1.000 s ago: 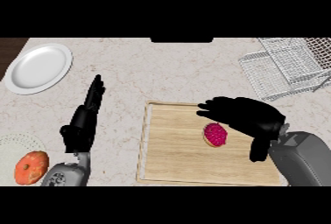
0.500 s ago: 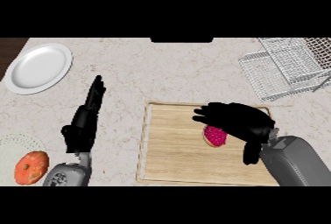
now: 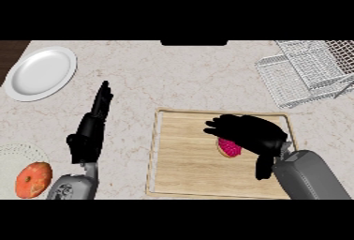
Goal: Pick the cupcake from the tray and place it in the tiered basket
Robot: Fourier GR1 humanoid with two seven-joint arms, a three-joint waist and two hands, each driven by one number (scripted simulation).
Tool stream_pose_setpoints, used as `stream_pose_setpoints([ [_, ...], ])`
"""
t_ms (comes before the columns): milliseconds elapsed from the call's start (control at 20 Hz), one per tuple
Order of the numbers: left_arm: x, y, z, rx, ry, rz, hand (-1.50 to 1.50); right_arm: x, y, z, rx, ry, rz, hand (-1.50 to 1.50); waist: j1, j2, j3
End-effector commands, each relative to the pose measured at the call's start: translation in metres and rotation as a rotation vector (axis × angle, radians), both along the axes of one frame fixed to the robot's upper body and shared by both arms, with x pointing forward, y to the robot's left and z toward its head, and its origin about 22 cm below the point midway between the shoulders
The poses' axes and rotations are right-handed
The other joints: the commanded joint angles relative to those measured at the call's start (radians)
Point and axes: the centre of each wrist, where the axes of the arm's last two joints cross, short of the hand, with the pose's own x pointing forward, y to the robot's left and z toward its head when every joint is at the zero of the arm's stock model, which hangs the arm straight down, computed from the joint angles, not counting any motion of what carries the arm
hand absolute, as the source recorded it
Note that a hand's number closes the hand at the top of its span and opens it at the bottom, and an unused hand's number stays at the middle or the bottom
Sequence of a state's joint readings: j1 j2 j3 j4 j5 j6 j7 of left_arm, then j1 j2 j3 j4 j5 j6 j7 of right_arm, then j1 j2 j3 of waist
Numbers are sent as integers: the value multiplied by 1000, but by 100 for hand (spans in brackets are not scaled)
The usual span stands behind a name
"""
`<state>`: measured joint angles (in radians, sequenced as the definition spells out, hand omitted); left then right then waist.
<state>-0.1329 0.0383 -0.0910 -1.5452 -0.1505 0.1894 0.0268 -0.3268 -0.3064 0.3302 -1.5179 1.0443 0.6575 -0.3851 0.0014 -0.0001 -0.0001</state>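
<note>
A pink-topped cupcake (image 3: pixel 229 147) lies on the wooden tray (image 3: pixel 187 154) right of the middle. My right hand (image 3: pixel 250 135) hangs over it with fingers spread and curved, covering its right side, the thumb (image 3: pixel 264 167) pointing down toward me. Whether the hand touches the cupcake I cannot tell. The white wire tiered basket (image 3: pixel 307 70) stands at the far right corner. My left hand (image 3: pixel 93 126) rests open on the counter left of the tray, fingers straight and pointing away.
A white plate (image 3: pixel 40 72) sits at the far left. An orange fruit (image 3: pixel 33 180) lies at the lower left on a pale round mat (image 3: pixel 14 154). A dark slot (image 3: pixel 194 42) shows at the counter's back edge.
My right hand has moved left and a little toward me, from beside the cupcake to over it, now covering part of it. The left hand has stayed still.
</note>
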Motion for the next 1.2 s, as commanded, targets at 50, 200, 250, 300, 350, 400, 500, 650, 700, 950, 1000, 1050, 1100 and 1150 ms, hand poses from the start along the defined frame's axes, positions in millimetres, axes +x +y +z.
stream_pose_setpoints([
  [50,7,-9,-9,3,8,-3,0,10,28,-1,60,27,-10,-150,1,1,0],
  [200,1,-3,5,6,8,-9,0,0,3,-29,95,-63,-28,150,1,0,0],
  [250,20,10,10,9,21,3,0,11,6,-14,107,-89,7,150,0,1,0],
  [300,-4,3,10,5,-9,6,0,-2,8,-14,105,-134,-1,150,2,-1,0],
  [350,8,2,-7,7,-14,10,0,-4,6,-24,87,-186,52,150,-2,1,0],
  [400,4,19,17,3,-7,-15,0,5,15,-24,106,-209,46,150,6,0,0],
  [500,-2,-12,-1,-4,-2,-5,0,5,-2,-25,8,-233,-60,150,1,0,0],
  [650,0,1,5,14,-3,4,0,7,-56,-36,-284,-194,-338,150,-6,-2,0],
  [700,-1,-5,0,13,3,9,0,3,-69,-37,-354,-208,-423,150,-25,-3,-1],
  [950,-2,8,-5,19,-2,20,0,-11,-97,-45,-443,-249,-632,150,-14,0,0],
  [1000,3,-6,-1,-5,5,-2,0,-13,-86,-37,-431,-247,-651,150,-16,-2,-1],
  [1050,-12,12,4,5,0,1,0,-4,-89,-15,-418,-271,-678,150,-3,-4,0],
  [1100,4,22,-4,-10,-1,-5,0,-17,-92,-26,-380,-312,-686,150,-11,-1,0],
  [1150,12,-5,7,8,-17,13,0,-1,-92,-23,-398,-310,-712,150,-5,0,0],
])
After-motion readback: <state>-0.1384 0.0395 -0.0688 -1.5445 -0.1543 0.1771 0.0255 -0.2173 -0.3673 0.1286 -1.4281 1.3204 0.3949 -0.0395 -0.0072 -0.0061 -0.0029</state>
